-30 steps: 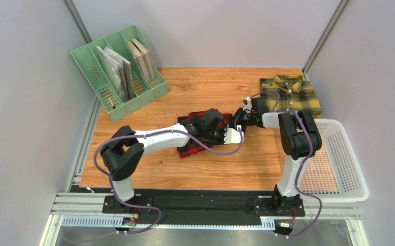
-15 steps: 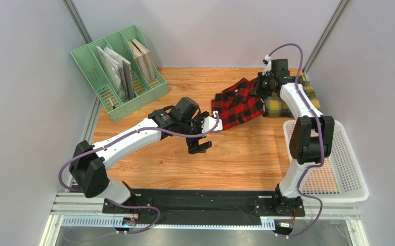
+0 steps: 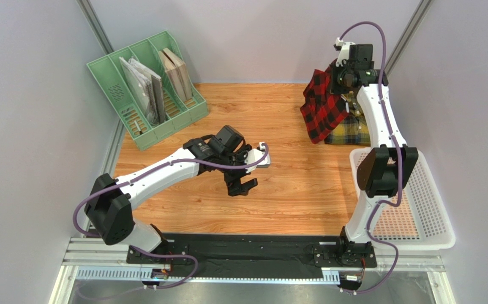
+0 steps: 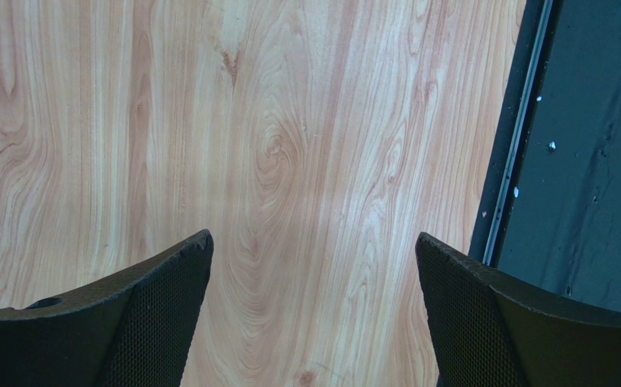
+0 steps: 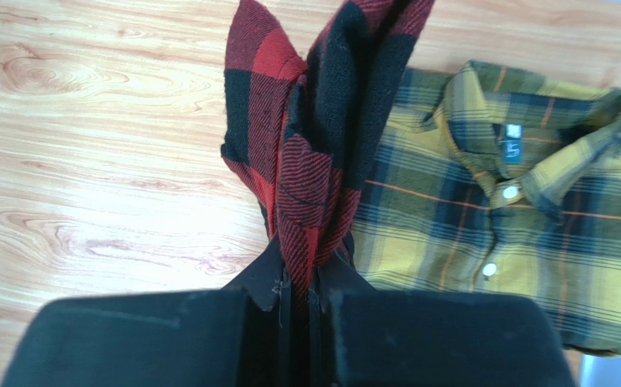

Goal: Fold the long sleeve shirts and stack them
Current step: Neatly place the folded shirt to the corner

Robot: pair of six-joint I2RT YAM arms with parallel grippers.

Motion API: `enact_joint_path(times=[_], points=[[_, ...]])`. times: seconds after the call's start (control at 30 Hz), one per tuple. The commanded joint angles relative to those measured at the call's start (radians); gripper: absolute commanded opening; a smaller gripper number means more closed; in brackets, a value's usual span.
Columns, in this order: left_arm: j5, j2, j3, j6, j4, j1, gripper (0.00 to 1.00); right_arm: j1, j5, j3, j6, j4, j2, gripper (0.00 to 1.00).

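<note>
Right gripper (image 5: 293,294) clamped on the red-and-black shirt (image 5: 313,145), lifted. The bundle hangs long axis vertical, tail down, over the left edge of the yellow-and-green shirt (image 5: 491,218), which lies flat on the worktop (image 5: 87,161), collar and buttons up. Left gripper (image 4: 313,266) spread wide, empty, well apart from the yellow shirt; right arm nearer.

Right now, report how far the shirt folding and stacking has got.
Done: the yellow-and-green shirt lies folded flat at the far right of the table. In hand: the right gripper is shut on the red-and-black shirt, which hangs bunched over the yellow one. The left gripper is open and empty over bare wood. Left: lay the red shirt neatly on the yellow one and let go.
</note>
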Motion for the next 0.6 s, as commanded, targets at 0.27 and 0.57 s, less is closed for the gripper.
enact_joint_path(times=[0.27,0.57], points=[[-0.012,-0.027,0.008,-0.022,0.009,0.003,0.99,0.005,0.072,0.128,-0.080,-0.030,-0.043,0.00],[-0.016,-0.016,0.011,-0.015,0.012,0.002,0.99,-0.075,0.030,0.194,-0.043,-0.065,-0.037,0.00]])
